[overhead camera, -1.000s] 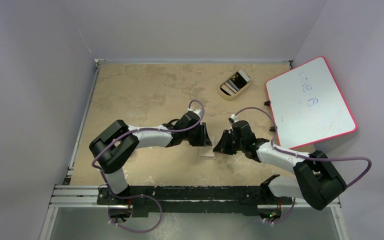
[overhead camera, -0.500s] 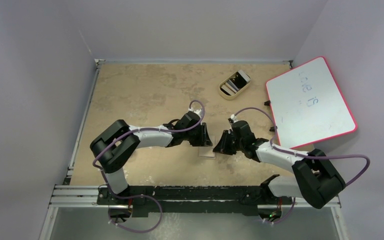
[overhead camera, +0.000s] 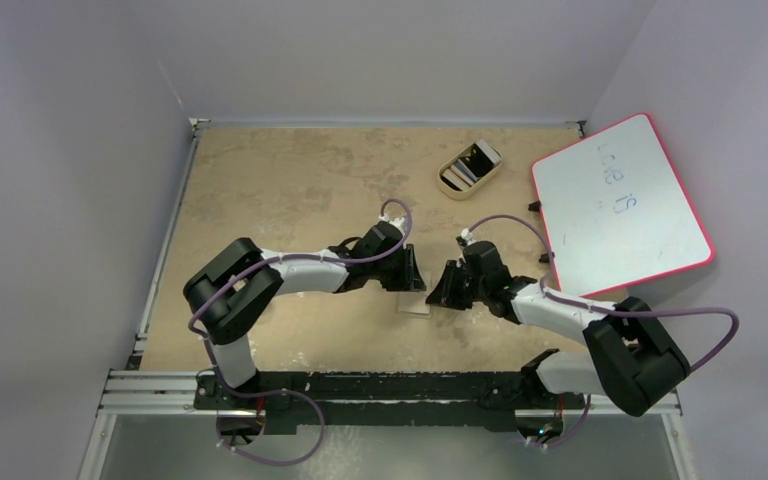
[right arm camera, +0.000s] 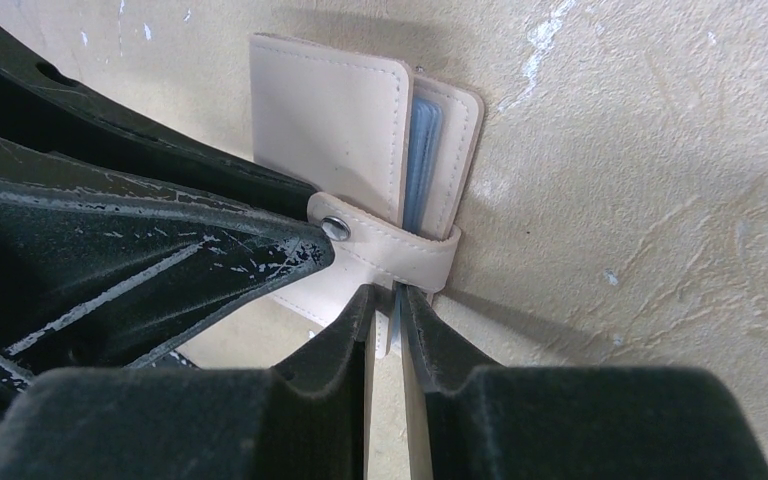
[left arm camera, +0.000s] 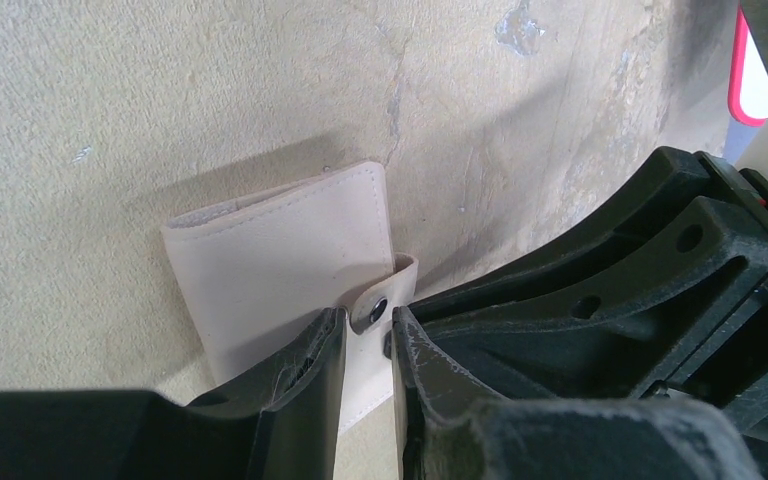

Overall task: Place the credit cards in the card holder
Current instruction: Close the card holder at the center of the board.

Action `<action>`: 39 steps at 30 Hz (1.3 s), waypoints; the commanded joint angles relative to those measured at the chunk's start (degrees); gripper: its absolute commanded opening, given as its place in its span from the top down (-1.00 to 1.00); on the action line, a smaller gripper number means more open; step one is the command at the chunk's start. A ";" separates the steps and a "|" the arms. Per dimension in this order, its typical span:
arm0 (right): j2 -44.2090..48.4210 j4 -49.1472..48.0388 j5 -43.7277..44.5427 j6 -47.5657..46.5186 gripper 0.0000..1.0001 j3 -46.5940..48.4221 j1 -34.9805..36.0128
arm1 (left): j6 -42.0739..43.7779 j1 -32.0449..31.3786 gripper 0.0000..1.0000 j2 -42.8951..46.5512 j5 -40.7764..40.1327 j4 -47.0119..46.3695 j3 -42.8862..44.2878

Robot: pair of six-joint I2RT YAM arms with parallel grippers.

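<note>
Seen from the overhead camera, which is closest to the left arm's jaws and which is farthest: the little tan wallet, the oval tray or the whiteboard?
1. The card holder: nearest, in the middle of the scene.
2. The oval tray: farther back and slightly to the right.
3. The whiteboard: farthest, off at the right side.

both arms stretched low and bent inward, wrists facing mid-scene; left gripper (left arm camera: 365, 335) jaws narrowly apart, grip unclear; right gripper (right arm camera: 385, 300) jaws pinched on card holder (right arm camera: 325, 110) edge
</note>
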State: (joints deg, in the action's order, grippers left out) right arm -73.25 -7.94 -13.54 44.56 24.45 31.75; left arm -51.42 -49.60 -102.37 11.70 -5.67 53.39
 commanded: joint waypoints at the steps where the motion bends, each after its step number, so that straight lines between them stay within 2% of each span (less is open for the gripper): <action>1: -0.82 -1.09 -0.85 -0.54 0.67 0.43 -0.19 | 0.91 -0.34 0.55 -0.58 -0.39 -1.80 2.56; 12: -0.65 -0.96 -0.87 -0.52 0.67 0.27 -0.19 | 1.44 -0.32 0.64 -1.08 -0.82 -1.04 3.09; 18: -0.67 -0.95 -0.80 -0.52 0.67 0.18 -0.19 | 1.51 -0.32 1.00 -1.11 -0.63 -1.10 3.14; 29: -0.04 0.34 0.10 -0.91 0.67 0.69 -0.19 | 0.16 -0.41 1.00 1.92 -0.55 -1.63 1.99; 31: 0.63 0.69 0.41 -0.96 0.67 0.76 -0.21 | 0.27 -0.40 0.70 1.86 -1.31 -1.72 1.79; 34: 0.60 0.95 0.53 -1.12 0.67 0.77 -0.19 | 0.53 -0.36 0.38 1.61 -1.92 -2.13 1.94; 39: 0.30 0.38 0.29 -0.99 0.67 0.34 -0.18 | 1.24 -0.31 0.29 0.96 -2.74 -2.15 2.99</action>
State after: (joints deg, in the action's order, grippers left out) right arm -73.45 -8.10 -13.52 44.36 24.45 31.75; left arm -51.42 -49.80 -102.83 10.79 -6.17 54.24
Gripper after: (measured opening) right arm 0.165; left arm 0.349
